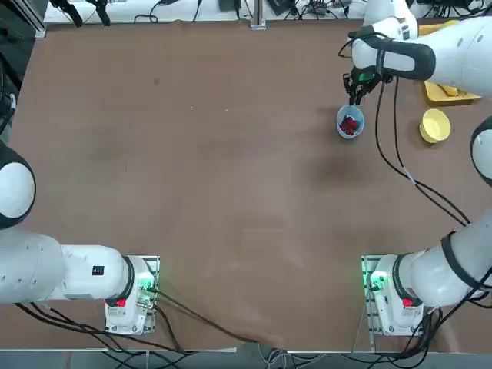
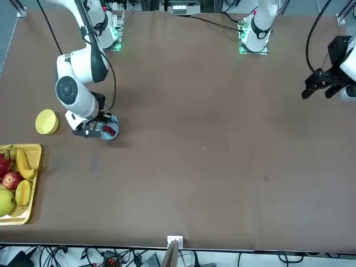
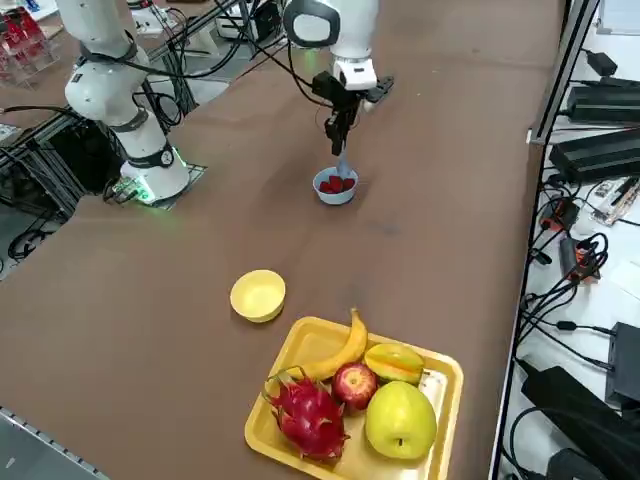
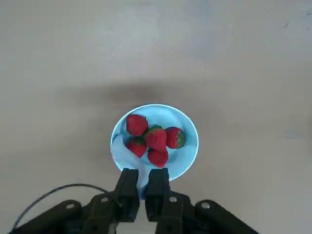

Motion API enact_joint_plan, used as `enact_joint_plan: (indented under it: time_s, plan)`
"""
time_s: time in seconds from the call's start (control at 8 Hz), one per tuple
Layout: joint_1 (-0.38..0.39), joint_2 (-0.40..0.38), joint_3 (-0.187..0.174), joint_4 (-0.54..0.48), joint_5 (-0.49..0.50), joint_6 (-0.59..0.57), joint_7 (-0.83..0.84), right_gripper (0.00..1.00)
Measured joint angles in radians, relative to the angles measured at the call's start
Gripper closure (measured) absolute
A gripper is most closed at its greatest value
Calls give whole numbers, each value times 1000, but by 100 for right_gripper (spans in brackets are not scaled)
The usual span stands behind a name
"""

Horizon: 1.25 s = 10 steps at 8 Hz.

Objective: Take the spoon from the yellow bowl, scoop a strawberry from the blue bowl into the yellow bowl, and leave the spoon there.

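We count five strawberries [image 4: 155, 139] in the one blue bowl [image 4: 187, 152]. Our right gripper [image 4: 142, 187] hangs above its rim, pinching the spoon [image 4: 142, 176], while the yellow bowl [image 3: 258, 296] sits apart.

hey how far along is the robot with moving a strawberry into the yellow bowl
Done: the spoon is out of the yellow bowl, which sits empty. In hand: the right gripper, shut on the spoon, holds it down into the blue bowl among the strawberries. Left: scoop one, carry it over and leave the spoon there.
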Motion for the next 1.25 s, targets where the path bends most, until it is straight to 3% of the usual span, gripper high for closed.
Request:
enact_joint_plan:
  time_s: [0.5, 1.25]
  plan:
    - [-2, 32, -3, 0, -12, 12, 40, 89]
    - [56, 44, 11, 10, -188, -8, 272, 89]
